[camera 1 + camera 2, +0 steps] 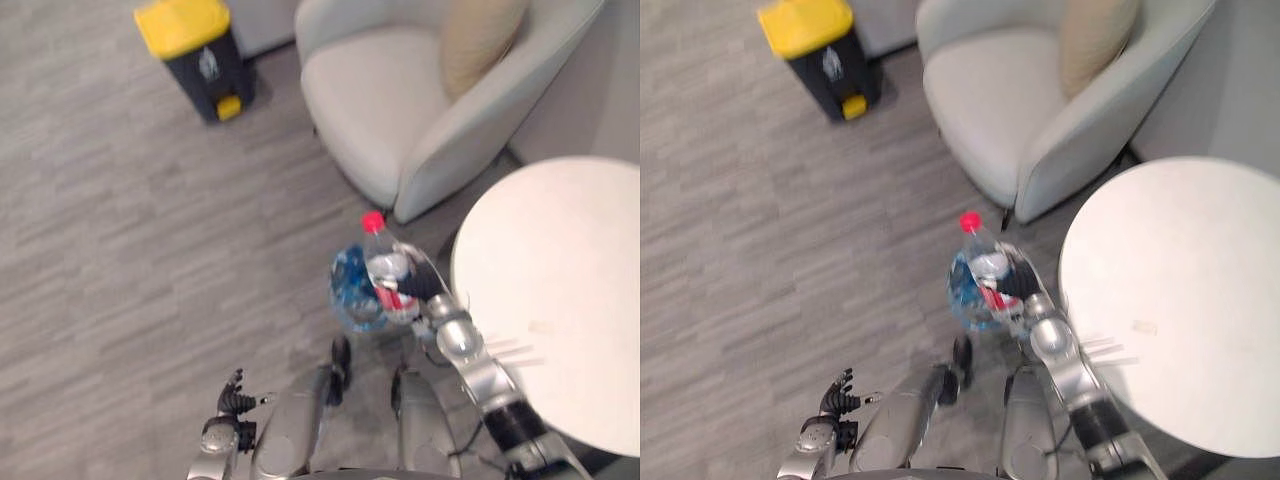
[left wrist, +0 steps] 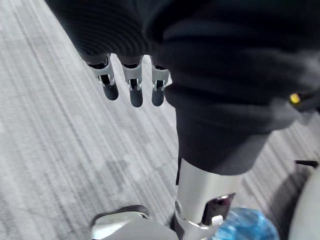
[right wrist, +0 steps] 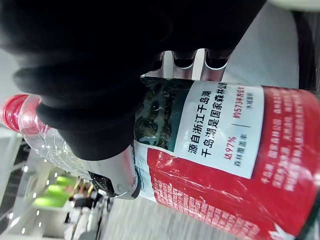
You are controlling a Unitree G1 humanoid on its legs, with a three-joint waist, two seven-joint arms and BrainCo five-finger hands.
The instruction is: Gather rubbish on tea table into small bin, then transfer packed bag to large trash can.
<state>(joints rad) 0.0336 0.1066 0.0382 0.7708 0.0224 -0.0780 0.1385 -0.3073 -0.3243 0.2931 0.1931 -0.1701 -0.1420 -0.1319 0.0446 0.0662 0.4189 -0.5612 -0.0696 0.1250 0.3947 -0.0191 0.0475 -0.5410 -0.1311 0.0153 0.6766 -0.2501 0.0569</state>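
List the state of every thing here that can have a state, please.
Clear plastic bottle with red cap and red label: capped, held tilted.
Right hand: shut on the bottle.
Left hand: open, empty.
Dark trash can with yellow lid: lid closed.
Small bin with blue bag: on the floor, partly hidden by the bottle.

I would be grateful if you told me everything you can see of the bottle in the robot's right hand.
The bottle is clear plastic with a red cap and a red, white and dark green label. The right hand curls round its body. It tilts, cap toward the armchair, over the blue-lined bin on the floor.
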